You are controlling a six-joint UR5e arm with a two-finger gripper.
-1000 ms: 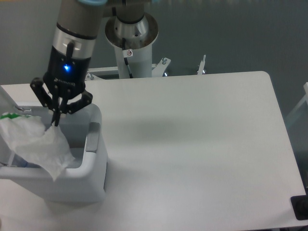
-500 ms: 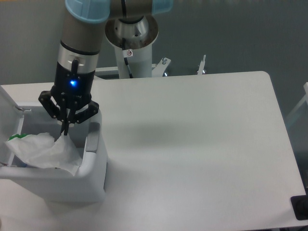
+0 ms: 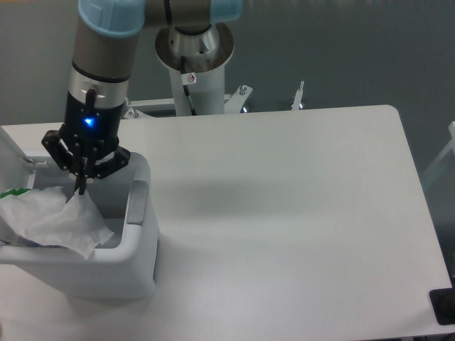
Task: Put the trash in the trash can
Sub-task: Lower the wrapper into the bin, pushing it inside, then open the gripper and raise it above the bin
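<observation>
A boxy white trash can [image 3: 135, 263] stands at the table's left edge, its lid raised at the far left and a grey tab [image 3: 135, 204] on its right rim. A crumpled white wrapper [image 3: 53, 217] with a green edge hangs inside the can's opening. My gripper [image 3: 79, 189] is directly over the can, shut on the wrapper's upper corner. A sliver of something clear shows under the wrapper at the can's left; I cannot tell whether it is the bottle.
The robot's white mounting column [image 3: 195, 64] rises behind the table's far edge. A black object [image 3: 444, 305] sits at the table's right front corner. The white tabletop [image 3: 284, 213] stretches to the right of the can.
The gripper dipped toward the can's right side with the wrapper, then shifted back left and slightly up. The wrapper now lies lower in the can than a second ago.
</observation>
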